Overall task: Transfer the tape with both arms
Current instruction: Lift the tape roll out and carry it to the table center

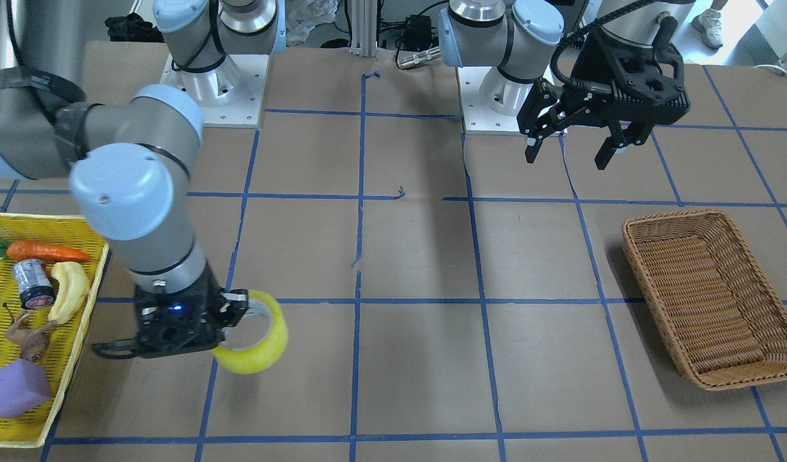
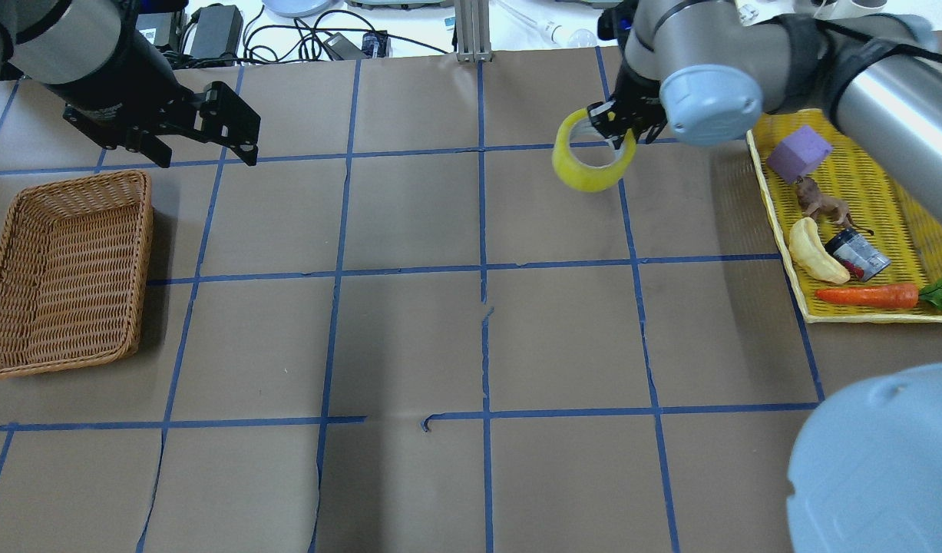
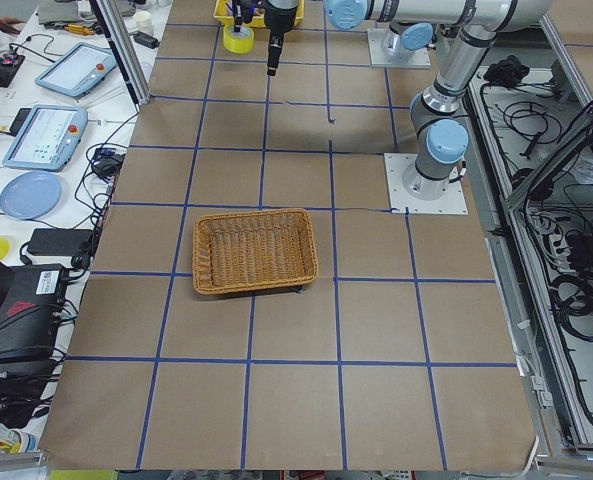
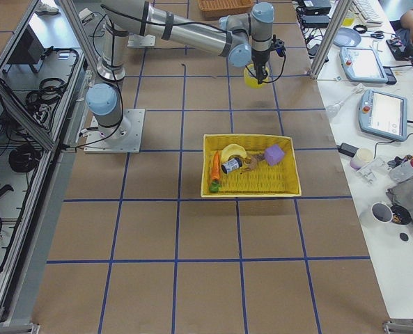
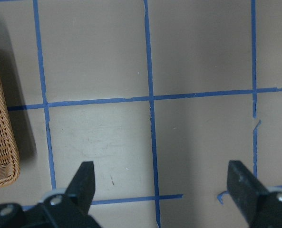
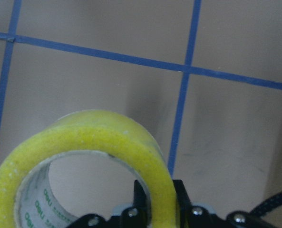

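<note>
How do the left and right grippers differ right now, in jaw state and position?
The right gripper is shut on the tape, pinching its wall; the left gripper is open and empty. The right gripper is beside the yellow tray; the left gripper is near the wicker basket, toward the table's other end. Both are black two-finger grippers above the table.

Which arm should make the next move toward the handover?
Right. The right gripper is shut on the tape on its own side of the table, so it probably carries first. The left gripper hangs open and empty by the basket, with nothing to grip yet.
</note>
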Available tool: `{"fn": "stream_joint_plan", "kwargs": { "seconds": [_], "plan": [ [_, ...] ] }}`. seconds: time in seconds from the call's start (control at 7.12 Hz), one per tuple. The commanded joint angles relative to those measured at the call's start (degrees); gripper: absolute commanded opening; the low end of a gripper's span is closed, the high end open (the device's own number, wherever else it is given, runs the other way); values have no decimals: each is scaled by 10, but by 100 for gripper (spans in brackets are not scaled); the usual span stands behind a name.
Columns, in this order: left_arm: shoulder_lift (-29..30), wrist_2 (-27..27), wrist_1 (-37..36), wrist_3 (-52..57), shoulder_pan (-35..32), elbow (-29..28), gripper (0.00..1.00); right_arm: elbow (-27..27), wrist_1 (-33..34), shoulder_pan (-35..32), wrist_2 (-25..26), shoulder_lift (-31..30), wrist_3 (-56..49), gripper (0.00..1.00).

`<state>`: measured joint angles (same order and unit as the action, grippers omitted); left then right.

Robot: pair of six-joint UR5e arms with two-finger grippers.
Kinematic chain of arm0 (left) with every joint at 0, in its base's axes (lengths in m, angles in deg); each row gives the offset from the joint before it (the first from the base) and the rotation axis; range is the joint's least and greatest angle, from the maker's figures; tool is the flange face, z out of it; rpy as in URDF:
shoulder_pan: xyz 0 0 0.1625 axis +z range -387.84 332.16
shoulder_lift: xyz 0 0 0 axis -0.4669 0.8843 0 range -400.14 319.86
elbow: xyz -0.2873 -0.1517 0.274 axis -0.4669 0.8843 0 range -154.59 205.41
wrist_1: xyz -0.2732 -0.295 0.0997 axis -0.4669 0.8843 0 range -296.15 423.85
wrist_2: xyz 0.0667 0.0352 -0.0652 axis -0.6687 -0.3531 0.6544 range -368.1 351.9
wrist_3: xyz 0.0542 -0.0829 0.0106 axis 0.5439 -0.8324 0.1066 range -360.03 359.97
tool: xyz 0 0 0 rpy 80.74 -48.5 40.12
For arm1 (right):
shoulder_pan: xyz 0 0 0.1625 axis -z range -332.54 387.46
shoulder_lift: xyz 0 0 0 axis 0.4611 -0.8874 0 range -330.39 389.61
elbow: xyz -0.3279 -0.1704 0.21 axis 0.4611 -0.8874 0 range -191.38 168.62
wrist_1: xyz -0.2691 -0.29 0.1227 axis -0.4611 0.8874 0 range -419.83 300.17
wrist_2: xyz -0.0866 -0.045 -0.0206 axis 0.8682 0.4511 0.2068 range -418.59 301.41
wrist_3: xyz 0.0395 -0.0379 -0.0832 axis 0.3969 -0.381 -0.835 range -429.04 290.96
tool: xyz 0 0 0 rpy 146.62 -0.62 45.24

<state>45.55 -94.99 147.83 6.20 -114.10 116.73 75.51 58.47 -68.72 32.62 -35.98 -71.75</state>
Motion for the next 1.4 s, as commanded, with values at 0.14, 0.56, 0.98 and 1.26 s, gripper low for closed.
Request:
{"fn": "stream_joint_plan", "kwargs": {
  "seconds": [0.14, 0.56, 0.98, 1.26],
  "plan": [
    [0, 0, 2, 0, 1, 0, 100, 38, -1, -104, -9, 14, 122, 0],
    [0, 1, 3, -1, 1, 1, 100, 92, -2, -153, -4, 11, 133, 0],
    [0, -1, 4, -1, 1, 1, 100, 129, 3, -162, 2, 10, 129, 90],
    [1, 0, 3, 0, 2, 1, 100, 103, -2, -151, 3, 4, 128, 100]
  ]
}}
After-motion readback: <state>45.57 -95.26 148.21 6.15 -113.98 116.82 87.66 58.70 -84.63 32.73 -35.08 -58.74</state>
